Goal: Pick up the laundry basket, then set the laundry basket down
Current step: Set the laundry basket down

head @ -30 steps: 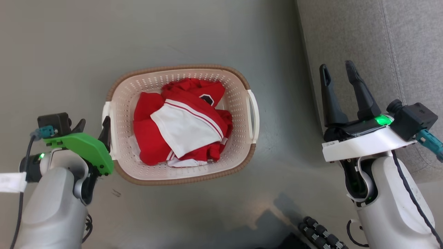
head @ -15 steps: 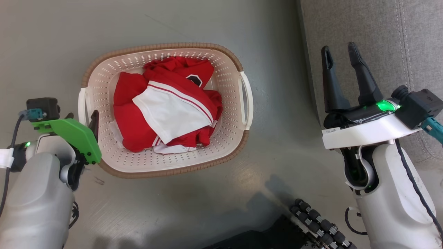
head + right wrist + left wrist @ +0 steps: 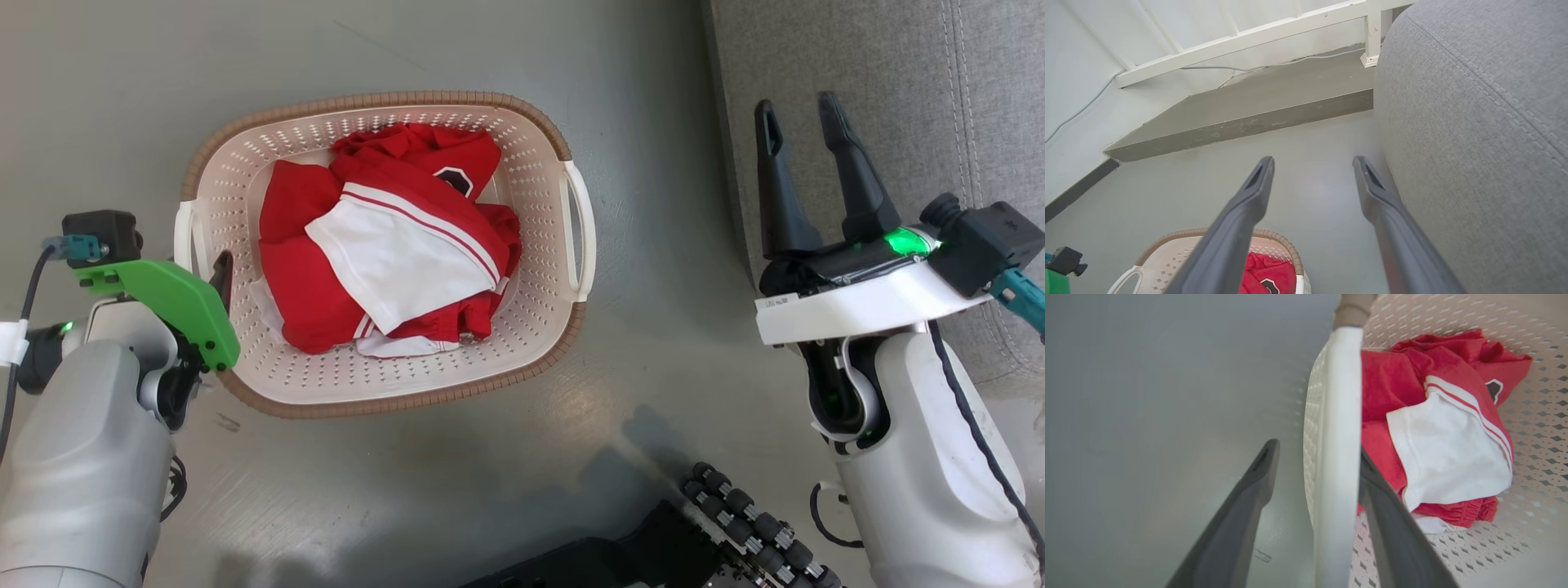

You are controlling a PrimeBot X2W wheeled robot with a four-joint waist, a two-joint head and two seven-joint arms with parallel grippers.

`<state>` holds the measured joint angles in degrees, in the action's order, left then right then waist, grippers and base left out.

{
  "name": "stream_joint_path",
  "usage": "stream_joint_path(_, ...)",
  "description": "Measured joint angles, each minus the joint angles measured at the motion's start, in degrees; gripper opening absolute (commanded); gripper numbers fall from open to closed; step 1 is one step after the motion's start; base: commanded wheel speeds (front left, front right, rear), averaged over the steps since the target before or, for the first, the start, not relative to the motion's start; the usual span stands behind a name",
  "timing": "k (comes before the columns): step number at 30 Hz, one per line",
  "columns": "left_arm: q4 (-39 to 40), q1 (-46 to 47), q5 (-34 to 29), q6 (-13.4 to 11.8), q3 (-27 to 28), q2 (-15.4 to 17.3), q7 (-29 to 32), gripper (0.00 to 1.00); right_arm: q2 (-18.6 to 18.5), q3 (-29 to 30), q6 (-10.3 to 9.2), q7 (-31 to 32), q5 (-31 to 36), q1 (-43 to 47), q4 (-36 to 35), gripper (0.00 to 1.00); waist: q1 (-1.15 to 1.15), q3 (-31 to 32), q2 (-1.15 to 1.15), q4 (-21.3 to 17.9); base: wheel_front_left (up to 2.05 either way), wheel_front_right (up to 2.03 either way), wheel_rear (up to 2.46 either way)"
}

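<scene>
- The grey floor spreads under everything, smooth and faintly glossy.
- A grey fabric sofa rises at the robot's right, its stitched seams showing in the head view.
- The laundry basket stands on the floor ahead of the robot and toward its left, well apart from the sofa. It is upright, and the brown woven-look rim runs all the way round the cream perforated walls.
- A heap of red and white clothes lies inside the basket, a white panel with red stripes on top.
- The right gripper hangs in front of the sofa's edge, its two dark fingers spread wide with nothing between them.
- The left gripper is at the basket's left side, its fingers apart and straddling the rim there: one finger is outside with a visible gap, the other inside, short of the red cloth.
- The white left handle runs between those two fingers, not clamped.
</scene>
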<state>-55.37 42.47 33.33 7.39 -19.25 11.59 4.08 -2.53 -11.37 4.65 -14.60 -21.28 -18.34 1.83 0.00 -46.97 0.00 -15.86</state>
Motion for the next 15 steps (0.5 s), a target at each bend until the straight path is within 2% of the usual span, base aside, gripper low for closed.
stream_joint_path(5, -1.55, 0.17, 1.27, 0.01, -1.31, 0.04, 1.94, 0.67, 0.00, -0.23, -0.14, 0.00, -0.13, -0.20, 0.04, 1.00, 0.00, -0.11, 0.00, -0.12, 0.00, 0.00, 0.00)
stream_joint_path(7, -1.68, 0.38, 1.34, 0.01, -1.56, 0.05, 2.12, 0.55, 0.00, -0.24, -0.15, 0.00, -0.35, -0.20, 0.05, 1.00, 0.00, -0.17, 0.00, -0.19, 0.00, 0.00, 0.00)
stream_joint_path(12, -2.05, 1.79, 2.45, 0.01, -2.45, 0.19, 2.98, 0.52, 0.00, -0.30, -0.22, 0.00, -0.42, -0.21, 0.08, 1.00, 0.00, -0.40, 0.00, -0.37, 0.00, 0.00, 0.00)
stream_joint_path(15, -2.60, 2.57, 2.67, 0.01, -3.09, 0.41, 3.38, 0.40, 0.00, -0.31, -0.23, 0.00, -0.42, -0.21, 0.12, 1.00, 0.00, -0.58, 0.00, -0.43, 0.00, 0.00, 0.00)
